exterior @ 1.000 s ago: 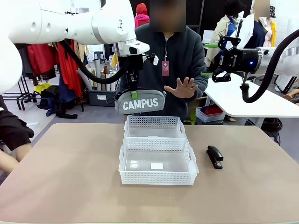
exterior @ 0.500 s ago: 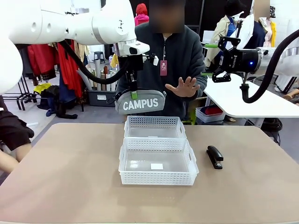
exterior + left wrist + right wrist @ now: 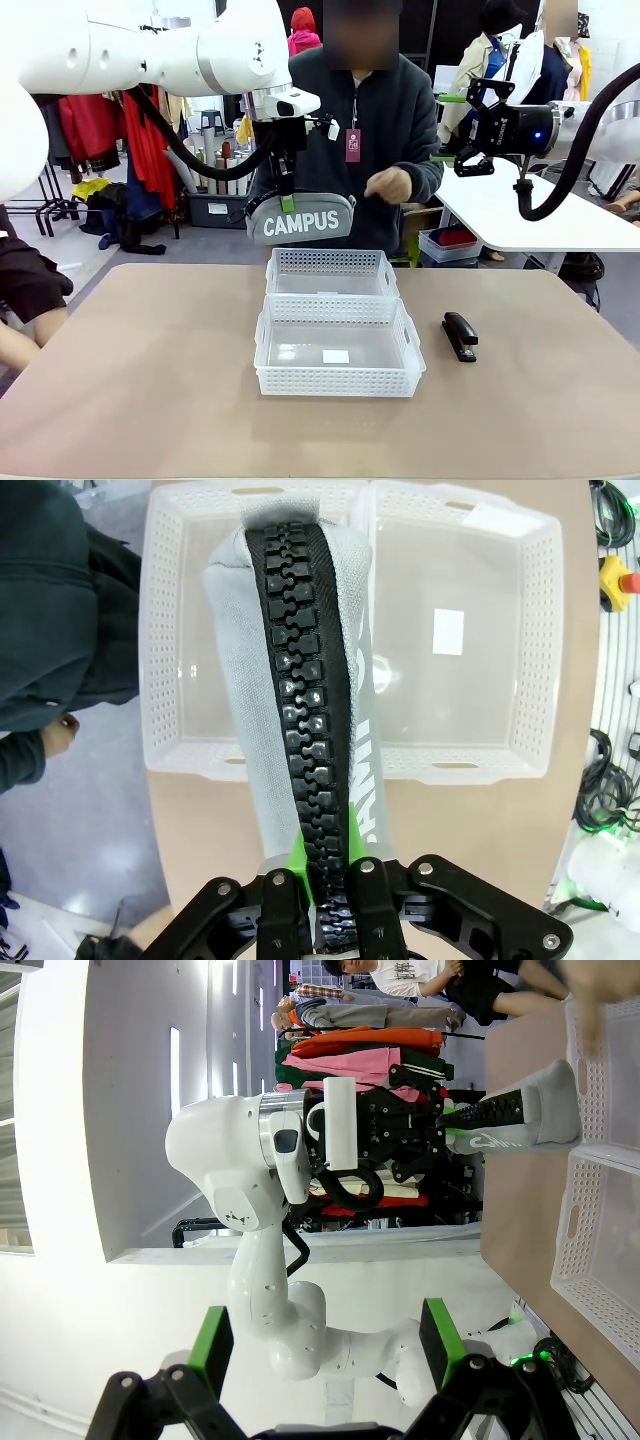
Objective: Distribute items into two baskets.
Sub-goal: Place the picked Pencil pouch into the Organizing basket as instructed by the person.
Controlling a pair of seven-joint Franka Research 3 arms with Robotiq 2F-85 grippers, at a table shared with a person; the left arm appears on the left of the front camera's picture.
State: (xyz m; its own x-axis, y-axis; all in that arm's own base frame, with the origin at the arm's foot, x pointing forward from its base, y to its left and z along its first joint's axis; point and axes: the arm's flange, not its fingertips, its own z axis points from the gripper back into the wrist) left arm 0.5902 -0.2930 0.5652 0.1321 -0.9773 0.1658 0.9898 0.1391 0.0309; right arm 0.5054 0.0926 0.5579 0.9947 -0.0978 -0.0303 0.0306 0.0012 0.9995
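Note:
My left gripper [image 3: 286,195] is shut on the zippered top edge of the grey "CAMPUS" pouch [image 3: 300,218], which hangs in the air just above and behind the far basket [image 3: 332,271]. In the left wrist view the gripper [image 3: 322,900] pinches the zippered edge and the pouch [image 3: 250,730] dangles over both baskets [image 3: 520,660]. The near basket [image 3: 337,346] has a white sticker on its floor. A black stapler [image 3: 460,335] lies on the table right of the near basket. My right gripper [image 3: 480,130] is held high at the right, open and holding nothing; its green-padded fingers [image 3: 212,1345] show spread apart.
A person in a dark top stands behind the far basket with one hand [image 3: 388,184] raised in a loose fist near the pouch. The tan table [image 3: 130,370] has free room left and right of the baskets. A white table [image 3: 510,215] stands at back right.
The person's hand, spread open before, has closed into a loose fist and drawn slightly left. Both arms and the pouch have stayed still.

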